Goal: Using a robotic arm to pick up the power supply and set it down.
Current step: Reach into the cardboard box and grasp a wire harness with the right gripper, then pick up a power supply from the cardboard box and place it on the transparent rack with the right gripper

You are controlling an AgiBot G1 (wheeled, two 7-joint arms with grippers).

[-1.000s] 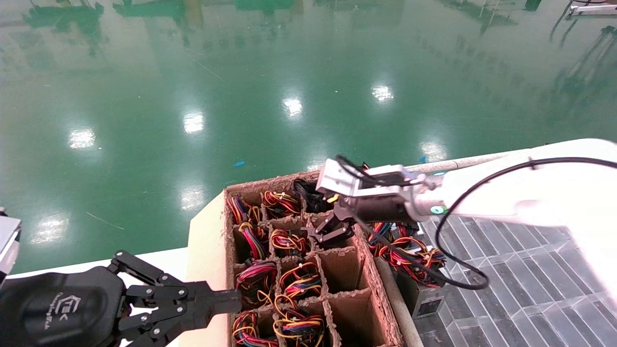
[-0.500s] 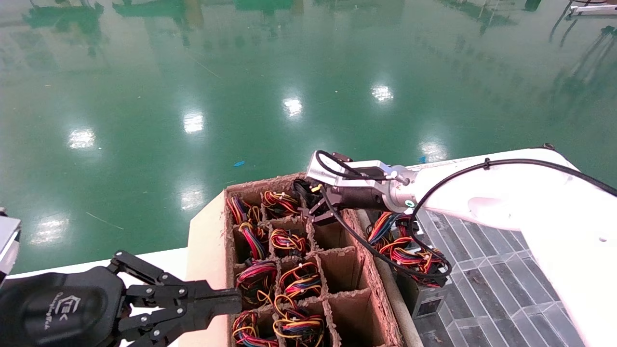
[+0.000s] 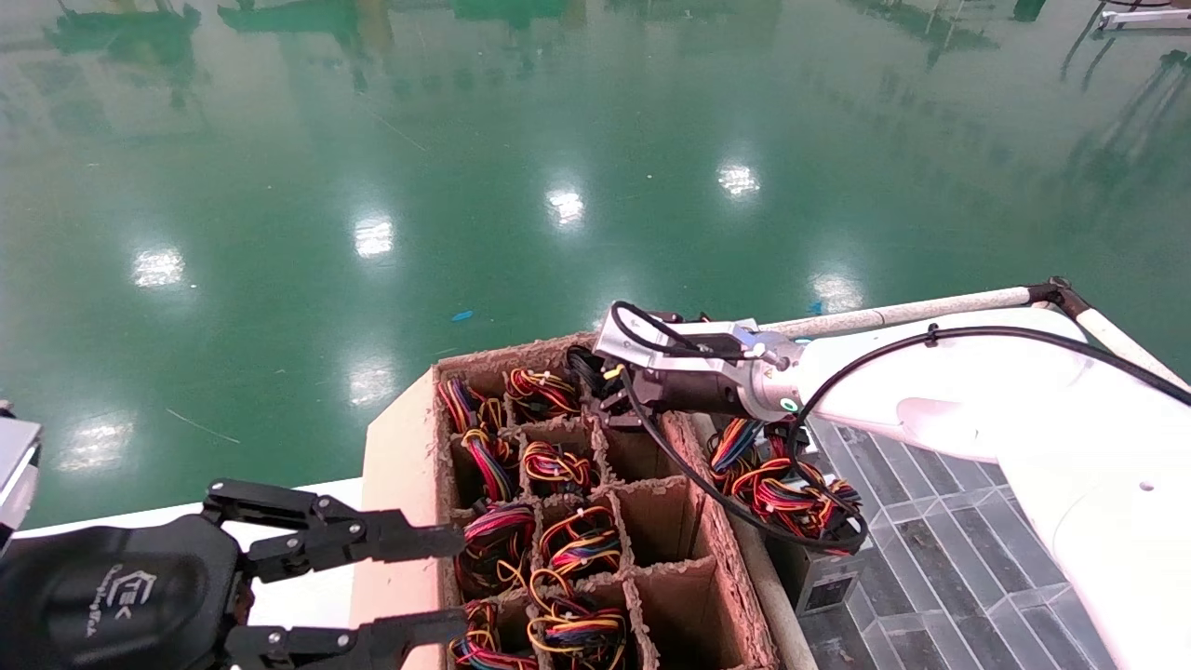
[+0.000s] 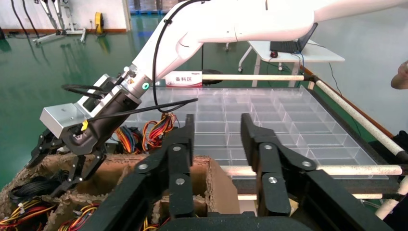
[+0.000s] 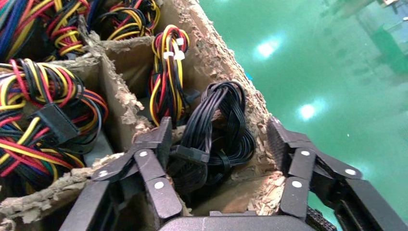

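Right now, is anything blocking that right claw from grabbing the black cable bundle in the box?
Nothing visible. The right claw is open, straddling the black cables; only the torn cardboard walls crowd its fingers.

The power supply (image 5: 214, 139) shows only its black cable bundle, its metal body sunk out of sight in the cardboard box (image 3: 716, 558), whose near end runs off the head view's lower edge, as does the lower finger of the left gripper (image 3: 423, 586).
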